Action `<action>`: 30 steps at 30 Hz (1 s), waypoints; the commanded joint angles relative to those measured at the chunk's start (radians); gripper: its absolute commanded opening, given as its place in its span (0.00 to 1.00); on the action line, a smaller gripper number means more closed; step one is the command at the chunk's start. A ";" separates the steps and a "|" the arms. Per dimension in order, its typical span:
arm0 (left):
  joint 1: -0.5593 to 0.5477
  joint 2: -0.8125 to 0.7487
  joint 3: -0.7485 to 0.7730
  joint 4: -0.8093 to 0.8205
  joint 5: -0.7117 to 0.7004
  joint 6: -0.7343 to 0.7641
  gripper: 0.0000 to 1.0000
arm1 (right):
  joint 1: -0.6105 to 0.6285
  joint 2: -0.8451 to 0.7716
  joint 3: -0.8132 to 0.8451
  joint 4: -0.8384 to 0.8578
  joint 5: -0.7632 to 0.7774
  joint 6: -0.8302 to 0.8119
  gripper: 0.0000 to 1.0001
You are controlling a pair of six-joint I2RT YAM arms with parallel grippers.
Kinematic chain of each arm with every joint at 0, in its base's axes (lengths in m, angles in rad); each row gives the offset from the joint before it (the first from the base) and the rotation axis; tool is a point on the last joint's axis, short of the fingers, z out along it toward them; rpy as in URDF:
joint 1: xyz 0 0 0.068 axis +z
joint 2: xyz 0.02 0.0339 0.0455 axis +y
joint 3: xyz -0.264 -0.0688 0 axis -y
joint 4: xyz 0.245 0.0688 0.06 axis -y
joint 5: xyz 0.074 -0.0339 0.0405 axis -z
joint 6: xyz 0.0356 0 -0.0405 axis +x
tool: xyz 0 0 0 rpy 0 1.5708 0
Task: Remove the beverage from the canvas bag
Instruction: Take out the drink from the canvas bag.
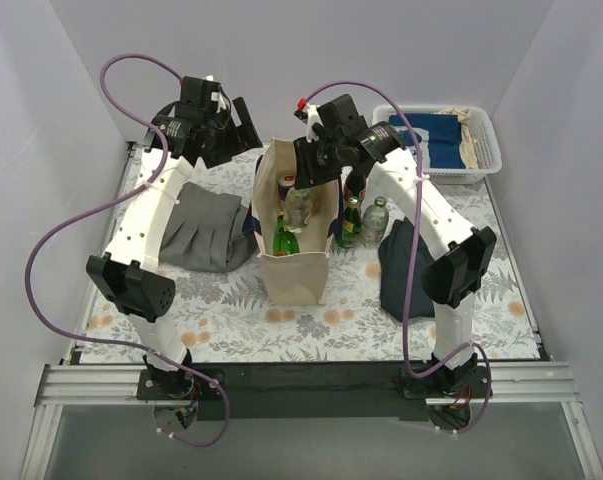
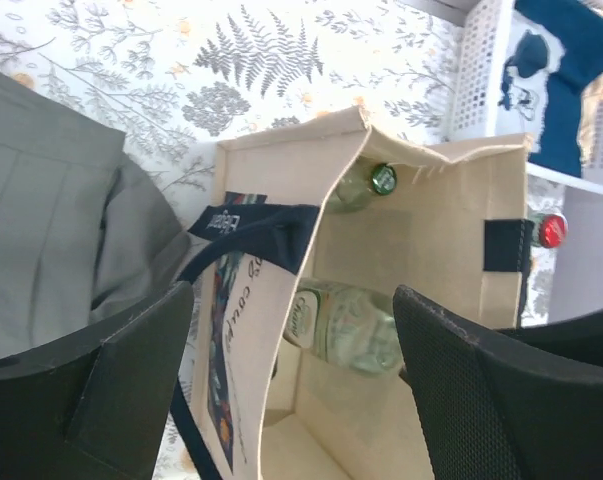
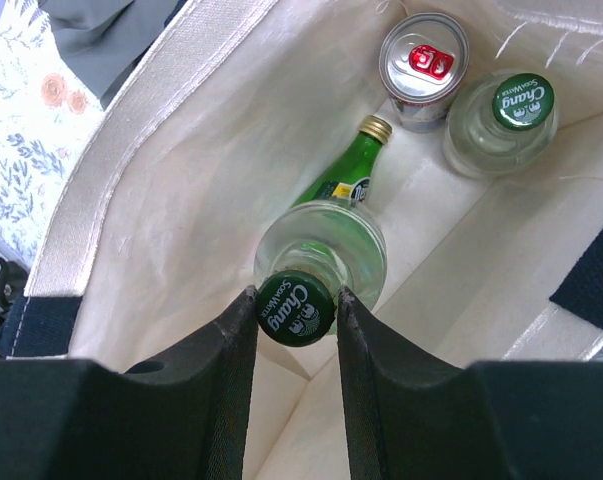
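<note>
The cream canvas bag (image 1: 293, 270) with navy handles stands upright mid-table, its mouth open. My right gripper (image 3: 295, 310) is over the bag mouth, shut on the green-capped neck of a clear Chang soda bottle (image 3: 319, 250), which hangs inside the bag (image 3: 161, 180). Below it in the bag are a green bottle (image 3: 346, 170), a red-topped can (image 3: 422, 68) and a second clear Chang bottle (image 3: 501, 122). In the top view the held bottle (image 1: 299, 205) sits at the bag opening under my right gripper (image 1: 316, 160). My left gripper (image 2: 293, 300) is open and empty, up behind the bag's left side (image 1: 236, 125).
Three bottles (image 1: 351, 222) (image 1: 376, 220) stand on the table right of the bag. A grey folded cloth (image 1: 206, 225) lies left of it and a dark blue cloth (image 1: 401, 265) on the right. A white basket (image 1: 486, 130) with blue fabric stands at the back right.
</note>
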 commanded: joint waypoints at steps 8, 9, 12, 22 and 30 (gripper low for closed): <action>0.003 -0.163 -0.192 0.057 0.162 -0.027 0.77 | 0.026 -0.164 0.035 0.083 0.068 0.076 0.01; 0.003 -0.167 -0.193 0.056 0.165 -0.027 0.77 | 0.030 -0.167 0.037 0.083 0.069 0.082 0.01; 0.003 -0.187 -0.225 0.066 0.187 -0.030 0.77 | 0.032 -0.182 0.054 0.080 0.072 0.088 0.01; 0.003 -0.241 -0.279 0.059 0.161 -0.031 0.76 | 0.032 -0.247 0.058 0.083 0.089 0.101 0.01; 0.003 -0.247 -0.293 0.068 0.170 -0.036 0.76 | 0.032 -0.300 0.074 0.081 0.144 0.114 0.01</action>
